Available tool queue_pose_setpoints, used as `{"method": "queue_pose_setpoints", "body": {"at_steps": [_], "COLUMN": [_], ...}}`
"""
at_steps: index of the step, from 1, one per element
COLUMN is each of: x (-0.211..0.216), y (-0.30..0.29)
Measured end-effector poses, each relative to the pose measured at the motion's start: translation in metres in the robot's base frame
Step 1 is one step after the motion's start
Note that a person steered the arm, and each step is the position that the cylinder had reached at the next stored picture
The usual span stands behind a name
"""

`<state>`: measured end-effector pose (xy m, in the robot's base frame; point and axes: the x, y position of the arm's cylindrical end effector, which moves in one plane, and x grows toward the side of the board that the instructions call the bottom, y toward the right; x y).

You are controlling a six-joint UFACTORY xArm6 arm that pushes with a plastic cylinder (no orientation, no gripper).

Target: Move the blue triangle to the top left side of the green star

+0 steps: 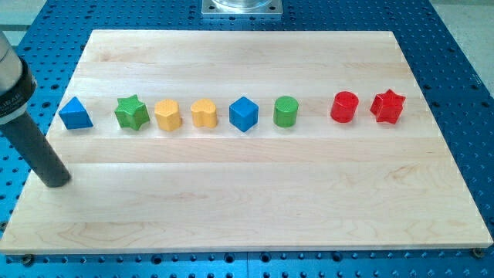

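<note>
The blue triangle (75, 114) lies at the left end of a row of blocks on the wooden board (247, 201). The green star (131, 113) sits just to its right, a small gap between them. My tip (55, 179) rests on the board near its left edge, below and slightly left of the blue triangle, apart from every block. The dark rod slants up from it to the view's upper left.
The row continues to the right: a yellow hexagon-like block (167, 115), a yellow heart (204, 113), a blue cube (243, 114), a green cylinder (285, 111), a red cylinder (344, 106) and a red star (387, 106). A metal base plate (242, 7) sits at the top edge.
</note>
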<state>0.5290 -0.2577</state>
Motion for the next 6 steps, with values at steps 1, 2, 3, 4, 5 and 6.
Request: {"method": "queue_pose_setpoints", "body": {"at_steps": [1, 2, 3, 4, 5, 6], "x": [0.0, -0.007, -0.072, -0.084, -0.109, -0.137], "y": [0.0, -0.002, -0.014, -0.014, -0.004, 0.015]}}
